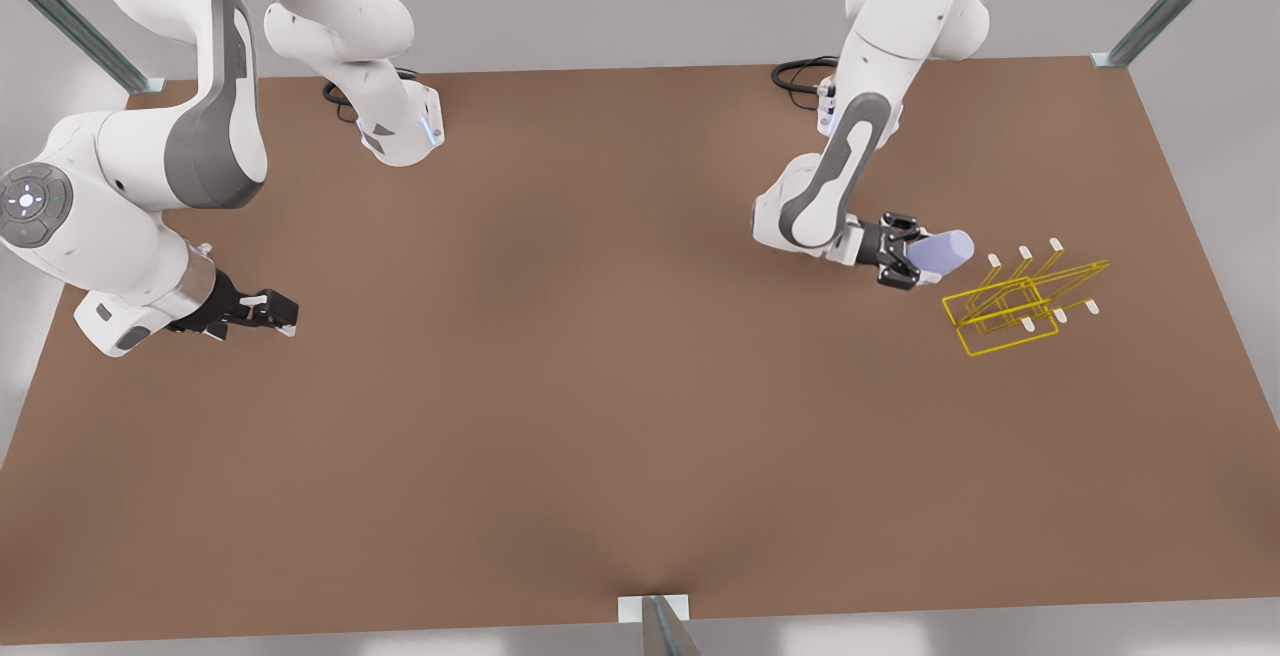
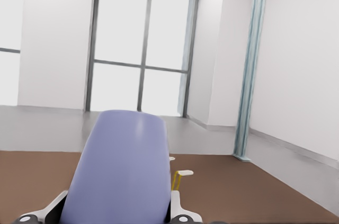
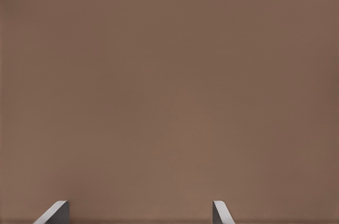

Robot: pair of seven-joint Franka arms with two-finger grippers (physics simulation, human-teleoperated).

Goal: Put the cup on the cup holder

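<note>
- Currently left gripper (image 1: 915,266) is clamped on the cup (image 1: 942,252), holding it tilted on its side above the table (image 1: 560,386), just beside the holder (image 1: 1020,301) on the front view's right.
- Cup mouth faces the holder's white-capped prongs; not touching.
- Right gripper (image 1: 275,314) waits low at the front view's left, fingers (image 3: 53,212) spread wide, holding nothing.

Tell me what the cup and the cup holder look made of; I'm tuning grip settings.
The cup, held in the left gripper: smooth, matte lavender, opaque, probably plastic. The cup holder: thin yellow wire, likely coated metal, with white-capped prongs. The right gripper waits open, away from both.
</note>
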